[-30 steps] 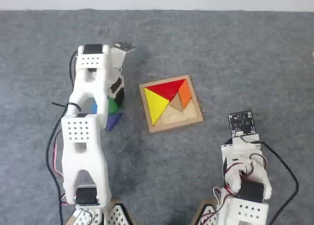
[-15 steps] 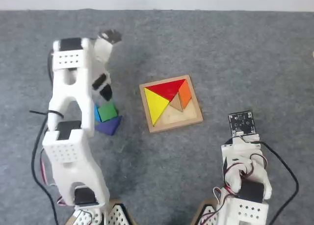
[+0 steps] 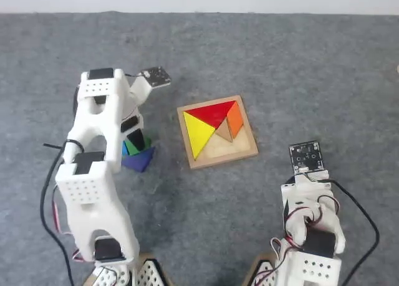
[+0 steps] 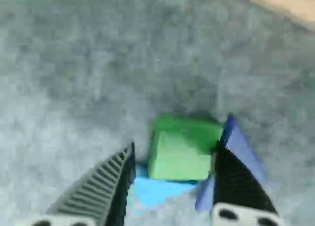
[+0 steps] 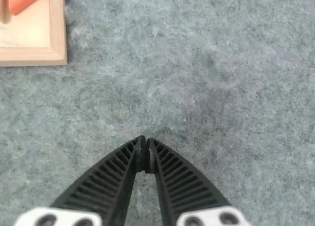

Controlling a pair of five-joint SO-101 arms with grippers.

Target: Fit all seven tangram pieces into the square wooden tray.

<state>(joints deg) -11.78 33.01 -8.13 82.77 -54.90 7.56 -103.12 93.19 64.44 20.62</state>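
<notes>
L gripper [image 4: 174, 156], jaws apart, flanks green square [image 4: 183, 148], mid-left in high view, tray [image 3: 218, 162] to its right; R gripper [image 5: 143, 154] pinched together, farther off.

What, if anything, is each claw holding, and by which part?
Nothing is held. The left claw stands open astride the green square; the right claw is shut, empty.

At the left centre of the high view the left arm [image 3: 100, 130] covers part of the green piece [image 3: 139, 144] and the light blue piece [image 3: 126, 149] beside it, while the wooden tray [image 5: 58, 34] is cut off at the right wrist view's edge.
</notes>
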